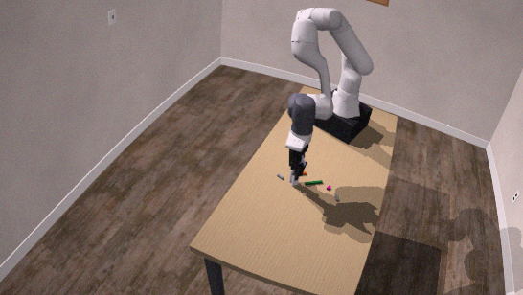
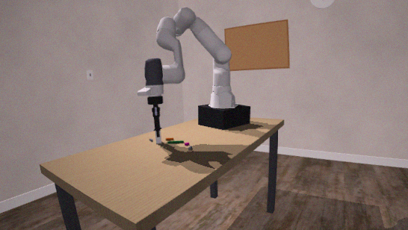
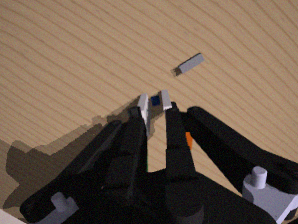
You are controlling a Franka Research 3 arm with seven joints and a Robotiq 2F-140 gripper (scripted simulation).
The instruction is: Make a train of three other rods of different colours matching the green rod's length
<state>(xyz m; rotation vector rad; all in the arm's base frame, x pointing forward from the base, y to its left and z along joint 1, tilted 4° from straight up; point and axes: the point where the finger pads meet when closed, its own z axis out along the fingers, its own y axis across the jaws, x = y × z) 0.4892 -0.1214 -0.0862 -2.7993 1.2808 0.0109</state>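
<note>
The hand points straight down, its fingertips low at the bench. Its fingers stand a narrow way apart and grip nothing. Between the tips sits the small blue rod, with a slim gap towards one finger; whether it touches the other finger, I cannot tell. In the top and exterior views the fingers hide it.

Just left of the hand, a grey rod lies flat, apart from the fingers. On the other side, the orange rod lies to the right and a little farther off, partly covered by the hand in the top view.

The long green rod lies right of the hand, on the near side of the orange one and apart from it. Past its right end comes the short magenta rod, and beyond that, nearer and farther right, a second greyish rod lies at the edge of the arm's shadow.
</note>
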